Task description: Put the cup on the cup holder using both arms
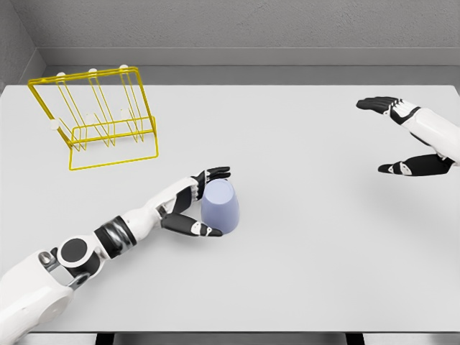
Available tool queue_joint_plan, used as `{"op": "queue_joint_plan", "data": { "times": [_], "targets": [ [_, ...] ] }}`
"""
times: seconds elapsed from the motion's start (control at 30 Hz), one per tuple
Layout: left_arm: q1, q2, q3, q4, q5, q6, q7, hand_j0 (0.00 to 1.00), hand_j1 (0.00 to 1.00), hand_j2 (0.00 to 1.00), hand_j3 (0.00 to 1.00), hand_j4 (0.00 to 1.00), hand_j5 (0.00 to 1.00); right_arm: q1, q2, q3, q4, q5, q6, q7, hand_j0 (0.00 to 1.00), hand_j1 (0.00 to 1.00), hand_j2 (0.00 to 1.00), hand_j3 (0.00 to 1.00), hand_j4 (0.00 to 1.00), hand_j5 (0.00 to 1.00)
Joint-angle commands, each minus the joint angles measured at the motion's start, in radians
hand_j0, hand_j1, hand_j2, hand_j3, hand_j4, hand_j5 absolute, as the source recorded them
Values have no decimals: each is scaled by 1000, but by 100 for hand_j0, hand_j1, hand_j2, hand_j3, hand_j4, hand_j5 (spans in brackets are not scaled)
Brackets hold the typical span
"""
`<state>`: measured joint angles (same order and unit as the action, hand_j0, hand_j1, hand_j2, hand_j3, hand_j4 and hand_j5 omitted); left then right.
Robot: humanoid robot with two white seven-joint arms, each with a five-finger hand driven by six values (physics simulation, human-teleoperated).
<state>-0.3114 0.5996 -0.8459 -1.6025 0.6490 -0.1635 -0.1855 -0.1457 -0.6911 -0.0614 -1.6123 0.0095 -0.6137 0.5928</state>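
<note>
A pale lavender cup [221, 206] stands upside down on the white table [302, 273], a little left of the middle. My left hand [208, 201] is at the cup's left side, fingers over its far edge and thumb along its near base, curled around it but not clearly squeezing. The yellow wire cup holder [97, 115] with white-tipped pegs stands at the far left of the table, well away from the cup. My right hand [402, 136] hovers at the right edge, fingers spread and holding nothing.
A grey wall [237, 29] runs behind the table's far edge. The table's front edge [230, 332] lies close to my body. A broad stretch of tabletop separates the cup from my right hand.
</note>
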Motion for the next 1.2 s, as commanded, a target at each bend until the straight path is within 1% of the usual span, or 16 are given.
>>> {"op": "queue_joint_plan", "data": {
  "times": [0.0, 0.07, 0.13, 0.17, 0.2, 0.23, 0.27, 0.3, 0.33, 0.37, 0.47, 0.73, 0.83, 0.93, 1.17],
  "targets": [
    [-2, -1, 1, -1, 3, 2, 0, 100, 100, 100, 100, 100, 100, 0, -1, 0, -1, -8, 3, -1, 100, 100, 100, 100, 100, 100],
    [-2, -1, 1, -1, 4, 2, 0, 100, 100, 100, 100, 100, 100, 0, 1, 0, -4, -10, 3, -1, 100, 100, 100, 100, 100, 100],
    [-3, -3, 1, -1, 4, 1, 0, 94, 94, 94, 94, 94, 94, 0, 1, 0, -6, -10, 3, -1, 100, 100, 100, 100, 100, 100],
    [-3, -1, -1, -1, 4, -1, 0, 88, 88, 88, 88, 88, 88, 0, 4, 0, -6, -10, 3, -1, 100, 100, 100, 100, 100, 100],
    [-3, -3, 1, -1, 4, -1, 0, 87, 87, 87, 87, 87, 87, -2, 12, 0, -6, -8, 3, -1, 100, 100, 100, 100, 100, 100],
    [-3, -4, 1, -1, 4, -4, 0, 76, 76, 76, 76, 76, 76, -2, 13, 0, -6, -8, 3, -1, 100, 100, 100, 100, 100, 100],
    [-3, -15, 1, -1, 4, -4, 0, 73, 73, 73, 73, 73, 73, -2, 13, 0, -6, -8, 3, -1, 100, 100, 100, 100, 100, 100],
    [-3, -17, 1, -1, 4, -4, 0, 66, 66, 66, 66, 66, 66, -2, 13, 0, -6, -8, 3, -1, 100, 100, 100, 100, 100, 100],
    [-3, -18, 1, -1, 4, -5, 0, 65, 65, 65, 65, 65, 65, -2, 13, 0, -8, -8, 3, -1, 100, 100, 100, 100, 100, 100],
    [-3, -18, 1, -1, 4, -7, 0, 60, 60, 60, 60, 60, 60, -2, 13, 0, -6, -8, 3, -1, 100, 100, 100, 100, 100, 100],
    [-2, -18, 2, -1, 4, -10, 0, 58, 58, 58, 58, 58, 58, -2, 13, 0, -8, -10, 3, -1, 100, 100, 100, 100, 100, 100],
    [-5, -15, 14, -19, 15, -11, 1, 59, 59, 59, 59, 59, 59, 0, 13, 0, -8, -10, 3, -1, 100, 100, 100, 100, 100, 100],
    [-2, 0, 47, -54, 17, -11, 1, 59, 59, 59, 59, 59, 59, -2, 15, 0, -6, -8, 3, -1, 100, 100, 100, 100, 100, 100],
    [0, 37, 83, -73, 18, -11, 1, 59, 59, 59, 59, 59, 59, -2, 13, 0, -4, -8, 3, -1, 100, 100, 100, 100, 100, 100],
    [0, 95, 125, -116, 20, -11, 1, 60, 60, 60, 60, 60, 60, -2, 13, 0, -4, -8, 3, -1, 100, 100, 100, 100, 100, 100]
  ]
}}
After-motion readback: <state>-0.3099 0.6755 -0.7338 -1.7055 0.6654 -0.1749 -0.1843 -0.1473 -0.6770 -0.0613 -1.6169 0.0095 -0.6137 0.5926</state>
